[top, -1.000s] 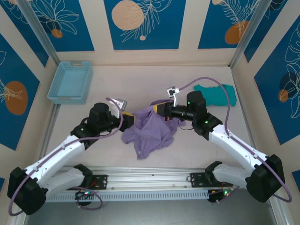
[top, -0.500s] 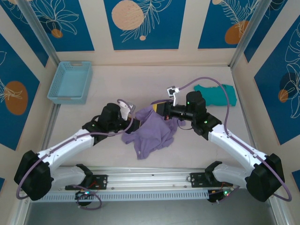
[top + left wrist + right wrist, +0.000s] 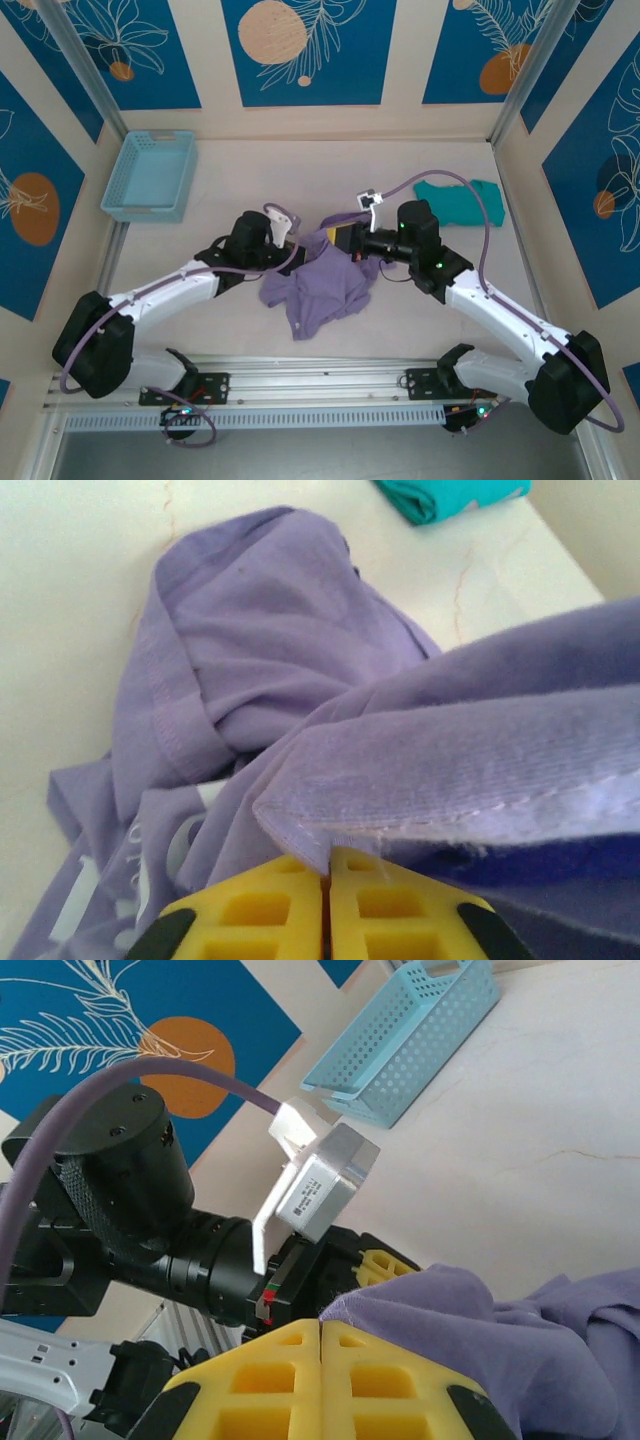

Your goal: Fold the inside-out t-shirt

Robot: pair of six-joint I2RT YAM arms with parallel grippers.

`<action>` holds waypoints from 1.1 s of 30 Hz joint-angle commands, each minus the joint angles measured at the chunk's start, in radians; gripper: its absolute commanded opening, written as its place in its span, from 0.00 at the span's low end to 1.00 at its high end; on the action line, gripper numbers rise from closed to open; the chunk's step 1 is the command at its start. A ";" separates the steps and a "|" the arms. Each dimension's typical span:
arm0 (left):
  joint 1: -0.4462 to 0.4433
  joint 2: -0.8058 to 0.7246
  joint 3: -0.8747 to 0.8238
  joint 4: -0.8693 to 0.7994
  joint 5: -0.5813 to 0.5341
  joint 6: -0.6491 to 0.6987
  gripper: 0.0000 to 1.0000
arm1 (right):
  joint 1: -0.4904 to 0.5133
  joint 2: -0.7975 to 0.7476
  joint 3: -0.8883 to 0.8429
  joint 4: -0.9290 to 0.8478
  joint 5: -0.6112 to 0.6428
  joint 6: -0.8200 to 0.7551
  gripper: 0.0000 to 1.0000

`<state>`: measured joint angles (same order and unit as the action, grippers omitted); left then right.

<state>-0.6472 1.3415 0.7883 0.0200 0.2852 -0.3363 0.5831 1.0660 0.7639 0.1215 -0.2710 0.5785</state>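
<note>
You had the left tool (image 3: 328, 868) and right tool (image 3: 320, 1328) pinched shut on the crumpled lavender thin-fabric t-shirt (image 3: 320, 285), with no fold made yet.

The inside-out t-shirt (image 3: 260, 650) is thin, soft, matt lavender cloth, finely ribbed, with stitched hems. The left gripper (image 3: 328, 868) and right gripper (image 3: 320, 1328) are matt yellow moulded plastic. The table (image 3: 60, 630) is smooth, pale and faintly veined. At 1 o'clock in the right wrist view, the basket (image 3: 420, 1030) is perforated light blue plastic.

Teal garment (image 3: 450, 495) cut by top edge, white print (image 3: 80, 895) on t-shirt (image 3: 260, 660) perhaps lettering
</note>
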 commanded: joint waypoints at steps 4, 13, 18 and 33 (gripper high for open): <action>0.023 -0.089 -0.039 0.216 0.173 -0.015 0.00 | -0.021 -0.123 -0.030 -0.127 0.120 -0.097 0.00; 0.029 -0.221 -0.130 0.422 0.485 -0.095 0.00 | -0.080 -0.150 -0.039 -0.150 0.143 -0.090 0.00; 0.028 -0.260 -0.160 0.533 0.592 -0.156 0.00 | -0.077 -0.027 0.039 -0.200 0.156 -0.040 0.00; 0.028 -0.325 -0.132 0.354 0.457 -0.060 0.00 | -0.014 -0.199 0.025 -0.259 -0.135 -0.373 0.47</action>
<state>-0.6239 1.0172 0.6273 0.3927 0.7586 -0.4347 0.5457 0.8555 0.8288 -0.1886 -0.2283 0.2825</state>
